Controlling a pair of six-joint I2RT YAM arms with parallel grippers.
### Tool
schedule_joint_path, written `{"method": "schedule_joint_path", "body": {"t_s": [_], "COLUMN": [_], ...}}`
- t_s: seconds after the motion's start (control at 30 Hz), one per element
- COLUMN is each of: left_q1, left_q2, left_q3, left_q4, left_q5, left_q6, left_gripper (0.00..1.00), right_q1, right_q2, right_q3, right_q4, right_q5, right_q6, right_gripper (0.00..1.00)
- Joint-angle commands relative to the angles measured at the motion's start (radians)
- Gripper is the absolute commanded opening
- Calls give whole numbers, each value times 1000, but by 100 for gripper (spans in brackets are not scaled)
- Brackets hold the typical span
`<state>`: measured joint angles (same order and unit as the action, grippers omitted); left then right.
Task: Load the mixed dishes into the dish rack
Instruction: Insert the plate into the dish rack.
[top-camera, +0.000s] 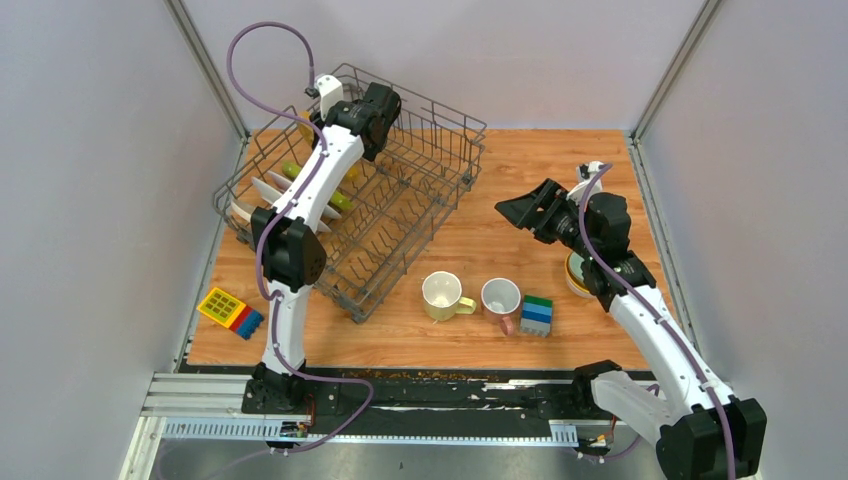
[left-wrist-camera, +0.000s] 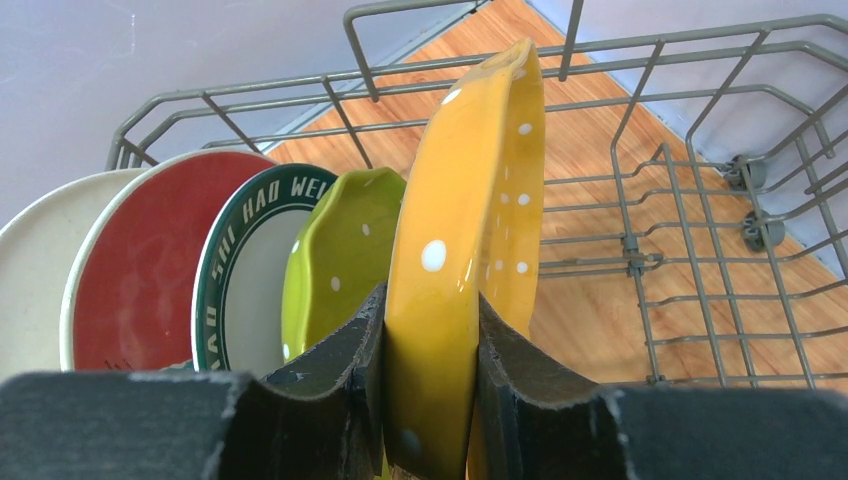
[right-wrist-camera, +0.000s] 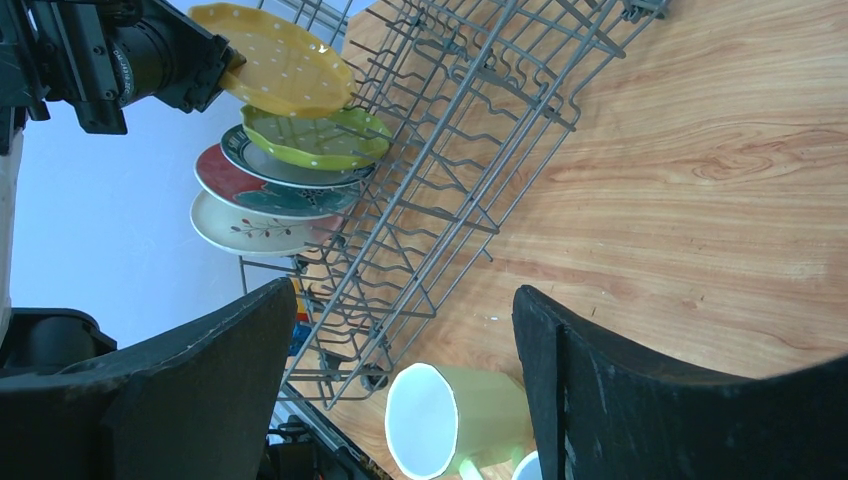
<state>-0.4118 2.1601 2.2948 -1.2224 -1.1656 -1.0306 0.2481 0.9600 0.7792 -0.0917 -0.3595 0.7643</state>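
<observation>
Our left gripper (left-wrist-camera: 430, 335) is clamping the yellow plate (left-wrist-camera: 470, 180) upright in the dish rack (top-camera: 410, 230), upper left. We are holding our right gripper (right-wrist-camera: 400, 300) wide open at right.

Dish rack (top-camera: 400, 215) sat far-left on the table (top-camera: 520, 170). Five plates stood on edge in a row in its left part. The end plate (left-wrist-camera: 460, 250) sat between my left gripper's (left-wrist-camera: 430, 310) fingers, four other plates (left-wrist-camera: 250, 270) nearer my base. Before the rack's near-right corner stood the left mug (top-camera: 441, 294) and right mug (top-camera: 501, 298), side by side. Block stack (top-camera: 537, 314) just right of them; bowl (top-camera: 575, 275) beyond, under my right arm. Flat blocks (top-camera: 230, 312) lay near-left.
</observation>
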Motion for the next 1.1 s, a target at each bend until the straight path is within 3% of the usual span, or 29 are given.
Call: {"method": "schedule_joint_path", "body": {"t_s": [0.0, 0.17, 0.43, 0.73, 1.07], "left_q1": [18, 18, 46, 50, 54], "left_q2": [-6, 36, 2, 21, -26], "left_q3": [41, 63, -45, -39, -44], "left_q4": [-42, -107, -40, -125, -91], "left_q5": [-47, -45, 23, -33, 72], "left_q6": [-6, -63, -55, -85, -151], "left_gripper": [0, 0, 0, 0, 0], "right_q1": [6, 6, 6, 6, 5], "right_q2": [1, 1, 1, 5, 8], "right_q3": [45, 45, 46, 50, 52], "right_q4": [52, 52, 51, 52, 52], "right_q5": [-10, -15, -13, -12, -10], "right_q6": [-2, 1, -1, -3, -7], "right_gripper": [80, 80, 80, 80, 80]}}
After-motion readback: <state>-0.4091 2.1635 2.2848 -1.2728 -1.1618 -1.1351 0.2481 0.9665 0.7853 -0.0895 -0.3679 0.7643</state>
